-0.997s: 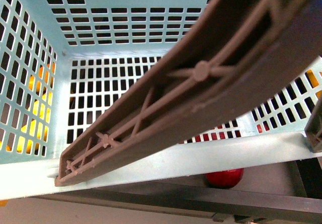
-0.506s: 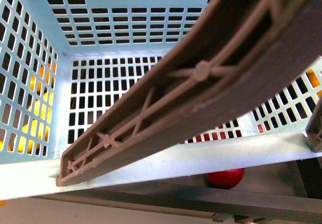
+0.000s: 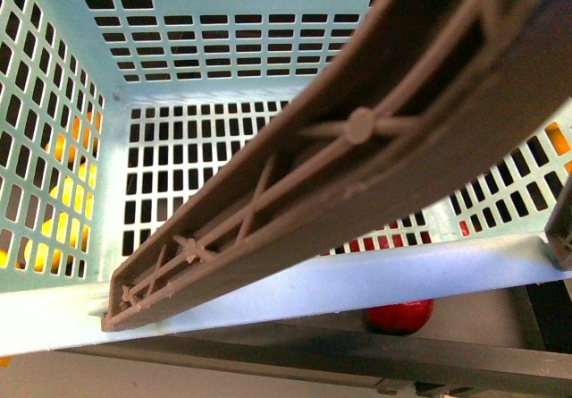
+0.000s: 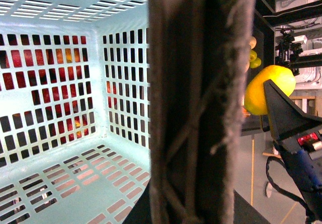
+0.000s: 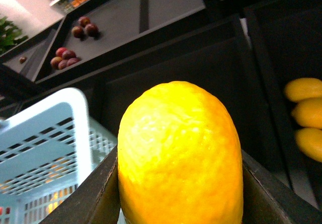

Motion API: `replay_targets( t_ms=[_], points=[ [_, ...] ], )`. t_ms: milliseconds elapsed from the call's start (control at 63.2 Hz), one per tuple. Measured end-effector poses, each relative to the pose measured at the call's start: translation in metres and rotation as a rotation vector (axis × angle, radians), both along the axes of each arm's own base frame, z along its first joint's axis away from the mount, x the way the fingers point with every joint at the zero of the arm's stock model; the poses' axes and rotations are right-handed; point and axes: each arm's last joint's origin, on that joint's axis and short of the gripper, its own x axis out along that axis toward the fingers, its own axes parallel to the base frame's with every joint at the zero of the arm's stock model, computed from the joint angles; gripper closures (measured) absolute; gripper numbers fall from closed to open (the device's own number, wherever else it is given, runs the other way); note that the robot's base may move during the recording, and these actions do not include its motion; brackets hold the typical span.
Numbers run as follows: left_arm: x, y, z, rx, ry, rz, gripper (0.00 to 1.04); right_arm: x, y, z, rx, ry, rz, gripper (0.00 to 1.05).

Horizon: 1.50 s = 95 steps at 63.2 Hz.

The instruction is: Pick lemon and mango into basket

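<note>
Holding the lemon [image 5: 178, 148] clamped between its jaws, right gripper [image 5: 181, 194] hangs outside the basket [image 5: 48, 133], near its rim, beyond the brown handle [image 4: 196, 103]. Lemon's long axis runs along the fingers [image 5: 95, 199], nose past the tips. Judgement: right arm must carry it across the rim before letting go.

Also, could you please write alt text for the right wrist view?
A yellow lemon fills the frame, clamped by the right gripper. The pale teal basket appears nearby, with dark shelves holding red fruit and yellow fruit behind.
</note>
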Motion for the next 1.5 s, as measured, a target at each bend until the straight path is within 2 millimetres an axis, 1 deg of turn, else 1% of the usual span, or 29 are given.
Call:
replay_targets(
  t_ms=[63, 95, 142, 301, 396, 554, 586, 649, 665, 744, 760, 823, 902, 950, 997, 1076, 1124, 1203, 1282, 1298, 1329, 1361, 1424, 1504],
  points=[
    [0.0, 0.0, 0.0, 0.0, 0.0, 0.0, 1.0, -0.001, 0.012, 0.001, 0.001, -0.001, 0.027, 0.53],
    [0.0, 0.0, 0.0, 0.0, 0.0, 0.0, 1.0, -0.002, 0.026, 0.001, 0.003, 0.0, 0.062, 0.53],
    [0.0, 0.0, 0.0, 0.0, 0.0, 0.0, 1.0, -0.003, 0.036, 0.0, -0.001, 0.002, 0.086, 0.53],
    [0.0, 0.0, 0.0, 0.0, 0.0, 0.0, 1.0, -0.01, 0.063, -0.009, -0.022, 0.029, 0.142, 0.53],
    [0.0, 0.0, 0.0, 0.0, 0.0, 0.0, 1.0, -0.014, 0.077, -0.017, -0.026, 0.054, 0.182, 0.53],
    [0.0, 0.0, 0.0, 0.0, 0.0, 0.0, 1.0, -0.019, 0.095, -0.028, -0.034, 0.088, 0.22, 0.53],
    [0.0, 0.0, 0.0, 0.0, 0.0, 0.0, 1.0, -0.019, 0.097, -0.029, -0.039, 0.091, 0.219, 0.51],
    [0.0, 0.0, 0.0, 0.0, 0.0, 0.0, 1.0, -0.019, 0.099, -0.03, -0.045, 0.093, 0.218, 0.43],
    [0.0, 0.0, 0.0, 0.0, 0.0, 0.0, 1.0, -0.02, 0.1, -0.03, -0.046, 0.095, 0.218, 0.4],
    [0.0, 0.0, 0.0, 0.0, 0.0, 0.0, 1.0, -0.02, 0.1, -0.03, -0.051, 0.098, 0.211, 0.31],
    [0.0, 0.0, 0.0, 0.0, 0.0, 0.0, 1.0, -0.02, 0.1, -0.031, -0.054, 0.099, 0.204, 0.28],
    [0.0, 0.0, 0.0, 0.0, 0.0, 0.0, 1.0, -0.02, 0.099, -0.031, -0.058, 0.101, 0.19, 0.21],
    [0.0, 0.0, 0.0, 0.0, -0.001, 0.0, 1.0, -0.02, 0.094, -0.03, -0.066, 0.104, 0.157, 0.09],
    [0.0, 0.0, 0.0, 0.0, 0.001, -0.003, 1.0, -0.02, 0.091, -0.029, -0.072, 0.102, 0.128, 0.07],
    [0.0, 0.0, -0.001, 0.001, 0.004, 0.0, 1.0, -0.021, 0.083, -0.025, -0.087, 0.095, 0.064, 0.09],
    [0.0, 0.0, -0.001, 0.002, 0.003, 0.002, 1.0, -0.026, 0.06, -0.018, -0.128, 0.092, -0.107, 0.09],
    [0.0, 0.0, -0.001, 0.002, 0.003, 0.001, 1.0, -0.028, 0.052, -0.015, -0.142, 0.083, -0.17, 0.09],
    [0.0, 0.0, -0.001, 0.003, 0.002, 0.001, 1.0, -0.031, 0.046, -0.012, -0.164, 0.044, -0.207, 0.1],
    [0.0, 0.0, -0.001, 0.002, 0.004, 0.0, 1.0, -0.034, 0.043, -0.016, -0.218, -0.115, -0.191, 0.2],
    [0.0, 0.0, -0.001, 0.002, 0.003, -0.001, 1.0, -0.036, 0.042, -0.019, -0.233, -0.159, -0.186, 0.24],
    [-0.001, -0.001, -0.001, 0.002, 0.002, -0.003, 1.0, -0.039, 0.041, -0.022, -0.259, -0.196, -0.184, 0.27],
    [-0.001, -0.001, -0.001, 0.002, 0.002, -0.004, 1.0, -0.044, 0.038, -0.028, -0.31, -0.256, -0.18, 0.34],
    [0.0, 0.0, -0.001, 0.001, 0.004, -0.003, 1.0, -0.051, 0.033, -0.032, -0.347, -0.295, -0.183, 0.43],
    [0.0, 0.0, -0.001, 0.001, 0.004, 0.0, 1.0, -0.062, 0.027, -0.04, -0.389, -0.318, -0.183, 0.6]
  ],
)
